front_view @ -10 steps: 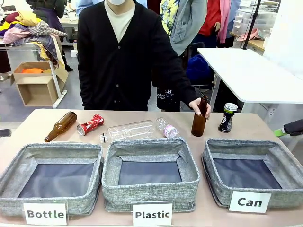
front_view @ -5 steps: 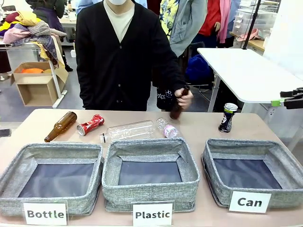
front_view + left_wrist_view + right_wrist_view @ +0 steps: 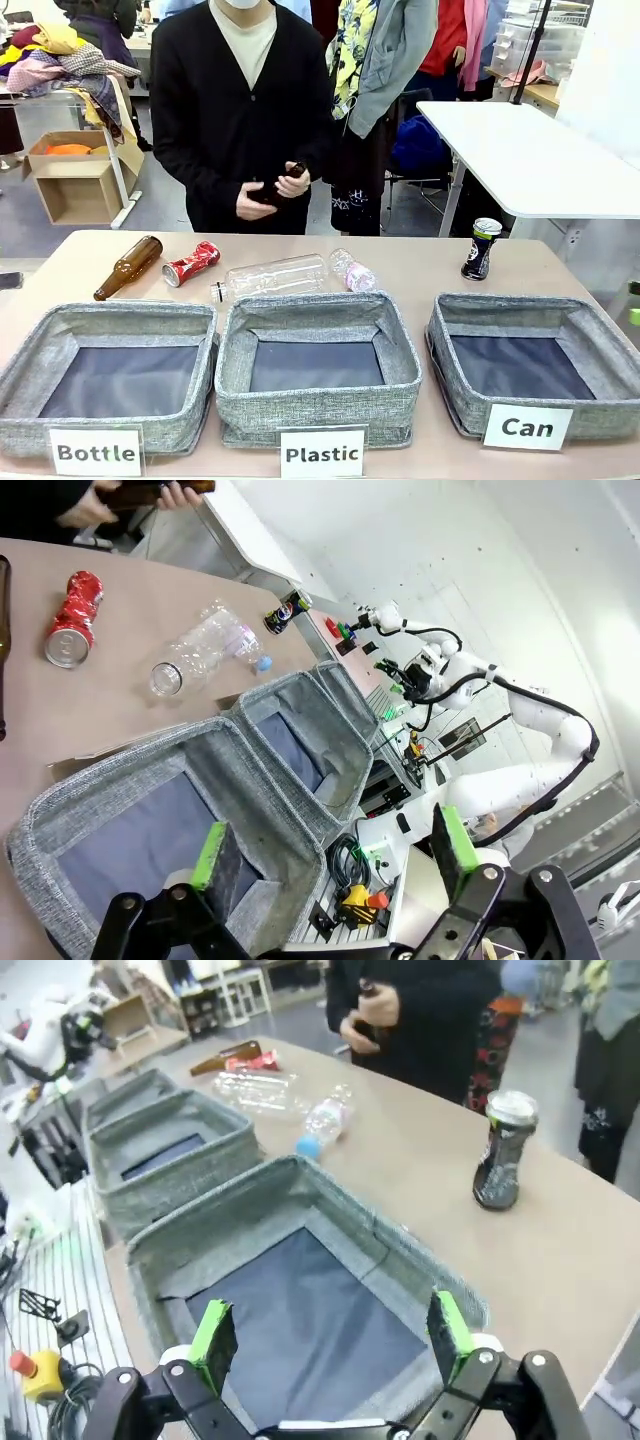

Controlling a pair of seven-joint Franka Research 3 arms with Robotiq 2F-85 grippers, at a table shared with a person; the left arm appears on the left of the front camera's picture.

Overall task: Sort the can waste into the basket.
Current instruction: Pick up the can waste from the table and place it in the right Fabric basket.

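Nearest, for left jaws and right jaws alike: spread wide, nothing gripped, poised above the baskets. Just below the right jaws: the basket (image 3: 330,1185) labelled "Can", nothing inside yet. Beyond its far rim, upright on the surface (image 3: 440,270): the black can (image 3: 481,248), now standing alone. Well off to the left, lying just beside a brown bottle (image 3: 128,267): the crushed red can (image 3: 190,264). Farther still, lifted from beside the black can within the last second and now held at chest height in the person's hands (image 3: 250,208): a second brown bottle (image 3: 292,172). Judged: way to the black can cleared; neither can sorted yet.
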